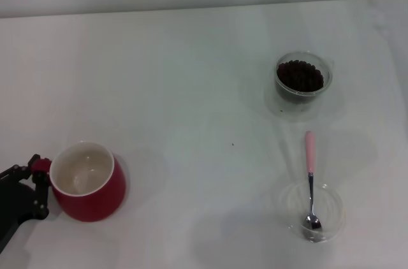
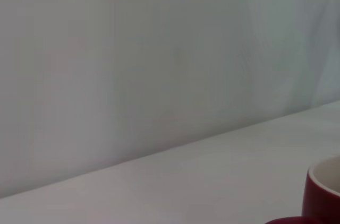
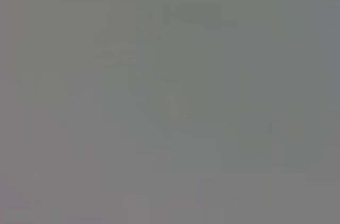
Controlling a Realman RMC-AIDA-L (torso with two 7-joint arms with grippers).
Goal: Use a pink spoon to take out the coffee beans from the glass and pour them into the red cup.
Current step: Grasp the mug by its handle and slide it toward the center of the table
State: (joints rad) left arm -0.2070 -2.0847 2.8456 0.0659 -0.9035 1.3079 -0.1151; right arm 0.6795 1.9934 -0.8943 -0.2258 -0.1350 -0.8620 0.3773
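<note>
Red and glossy, the red cup (image 1: pixel 88 181) stands at the near left of the white counter (image 1: pixel 191 90), its white inside showing bare. The left gripper (image 1: pixel 37 180) sits at the cup's left side, black with a red part touching or just beside the rim where the handle would be; its fingers are closed on the cup's handle. The left wrist view catches only a slice of the cup's red wall and white rim against the counter and a pale wall. Well to the right and farther back stands the glass (image 1: pixel 300 79), filled with the coffee beans (image 1: pixel 299 75). Nearer, on the right, the pink spoon (image 1: pixel 310 180) lies with its silver bowl inside a shallow clear glass dish (image 1: pixel 333 217), its pink handle reaching out over the rim toward the glass. The right gripper shows in no view; the right wrist view is blank grey
</note>
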